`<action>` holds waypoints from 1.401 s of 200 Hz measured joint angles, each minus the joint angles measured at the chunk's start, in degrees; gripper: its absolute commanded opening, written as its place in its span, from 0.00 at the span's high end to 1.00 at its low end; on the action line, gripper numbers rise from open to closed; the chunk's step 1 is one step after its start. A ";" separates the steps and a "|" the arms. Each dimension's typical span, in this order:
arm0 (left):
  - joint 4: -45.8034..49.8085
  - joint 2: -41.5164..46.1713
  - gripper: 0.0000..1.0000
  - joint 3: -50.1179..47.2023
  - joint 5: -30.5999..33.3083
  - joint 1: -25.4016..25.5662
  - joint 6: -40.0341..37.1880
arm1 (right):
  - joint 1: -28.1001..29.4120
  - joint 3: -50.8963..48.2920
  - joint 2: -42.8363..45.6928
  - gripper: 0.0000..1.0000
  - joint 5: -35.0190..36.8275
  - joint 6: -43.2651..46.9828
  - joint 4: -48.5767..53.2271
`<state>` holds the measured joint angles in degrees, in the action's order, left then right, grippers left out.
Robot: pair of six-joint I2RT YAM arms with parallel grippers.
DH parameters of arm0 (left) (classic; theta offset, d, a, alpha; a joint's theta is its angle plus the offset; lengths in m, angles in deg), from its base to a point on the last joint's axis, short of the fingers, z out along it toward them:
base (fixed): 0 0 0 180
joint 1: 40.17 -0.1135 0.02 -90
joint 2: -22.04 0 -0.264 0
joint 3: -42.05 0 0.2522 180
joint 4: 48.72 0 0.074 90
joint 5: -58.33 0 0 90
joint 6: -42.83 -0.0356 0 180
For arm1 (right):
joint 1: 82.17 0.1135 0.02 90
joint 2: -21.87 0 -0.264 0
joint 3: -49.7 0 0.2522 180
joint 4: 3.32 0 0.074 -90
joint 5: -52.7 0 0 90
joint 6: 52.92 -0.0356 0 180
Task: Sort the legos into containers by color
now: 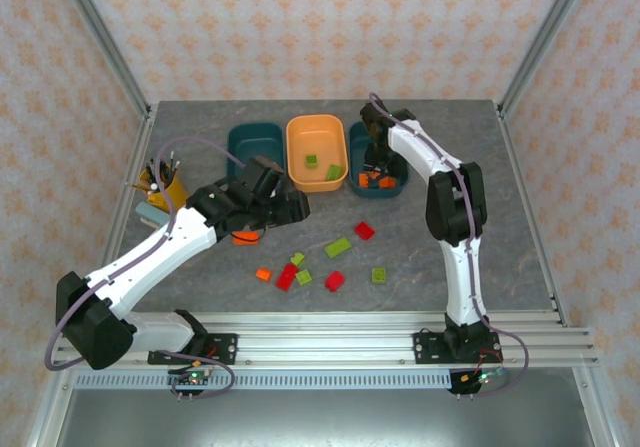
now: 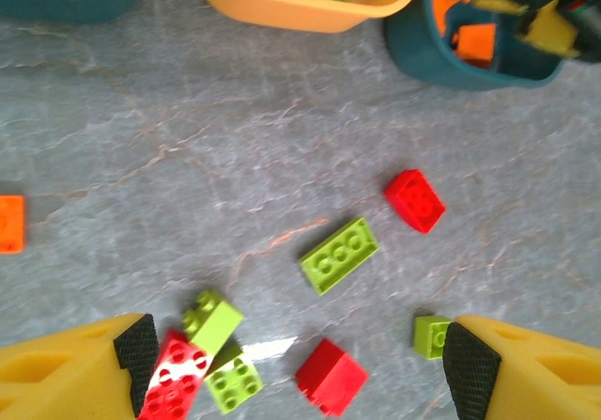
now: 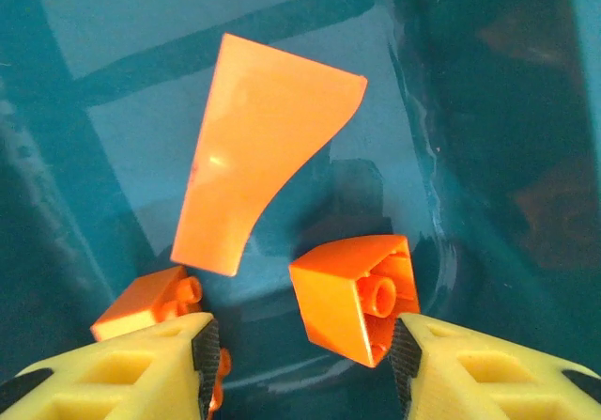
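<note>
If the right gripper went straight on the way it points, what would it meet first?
Most likely the tilted orange brick lying between the fingers of the right gripper, and after it the floor of the teal tub. Depth is hard to judge.

Open tabletop (image 1: 400, 222) runs between the scattered legos (image 1: 337, 248) and the three tubs (image 1: 305, 142); a pen cup (image 1: 160, 182) stands far left.

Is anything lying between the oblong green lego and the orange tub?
No. In the left wrist view, the grey table between the oblong green lego and the orange tub is bare.
</note>
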<state>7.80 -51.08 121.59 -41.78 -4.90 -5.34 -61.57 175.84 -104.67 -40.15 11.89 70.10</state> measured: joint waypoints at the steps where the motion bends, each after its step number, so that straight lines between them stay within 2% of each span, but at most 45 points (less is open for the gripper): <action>1: 0.13 0.02 0.17 0.04 0.02 0.00 0.00 | 0.00 0.02 0.09 0.47 0.00 0.02 0.02; 27: 4.98 1.27 0.19 1.36 -0.76 0.00 -4.61 | 1.01 -0.87 7.82 0.46 -0.13 1.40 -0.52; 43: 7.34 2.12 0.22 0.92 -2.10 0.24 -7.87 | 2.95 -6.34 17.64 0.46 -1.42 2.38 -3.82; 60: 8.85 2.99 0.24 -1.68 -3.21 1.62 -11.08 | 6.34 -17.99 31.32 0.41 -5.62 3.50 -10.10; 90: 10.38 2.45 0.28 -7.08 -3.69 5.11 -14.97 | 13.03 -43.01 53.92 0.34 -18.78 2.27 -21.75; 115: 10.25 -0.63 0.32 -8.20 -3.28 8.02 -17.70 | 17.07 -58.55 63.82 0.34 -24.55 0.07 -24.85; 138: 9.55 -5.16 0.36 -8.20 -2.36 11.26 -19.96 | 18.32 -66.82 70.20 0.32 -25.73 -2.47 -24.13; 169: 8.70 -10.82 0.34 -8.39 -0.70 13.51 -22.23 | 18.32 -68.96 75.28 0.31 -25.46 -3.98 -23.37; 223: 6.01 -15.41 0.33 -10.14 0.33 13.44 -22.91 | 18.32 -68.96 75.60 0.31 -24.52 -5.38 -23.34; 246: 4.26 -17.33 0.36 -10.80 0.33 13.46 -22.91 | 18.32 -68.96 75.60 0.31 -24.09 -5.75 -23.34; 263: 3.37 -18.64 0.42 -11.45 0.37 13.46 -22.86 | 18.32 -68.96 75.38 0.31 -23.96 -5.92 -23.37; 280: 2.71 -19.65 0.43 -11.89 1.01 13.46 -22.86 | 18.32 -68.96 74.86 0.31 -23.96 -5.97 -23.37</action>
<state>10.51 -70.73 109.70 -40.78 8.56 -28.21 -43.25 106.88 -29.81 -64.11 5.92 46.74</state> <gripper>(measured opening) 0.578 0.687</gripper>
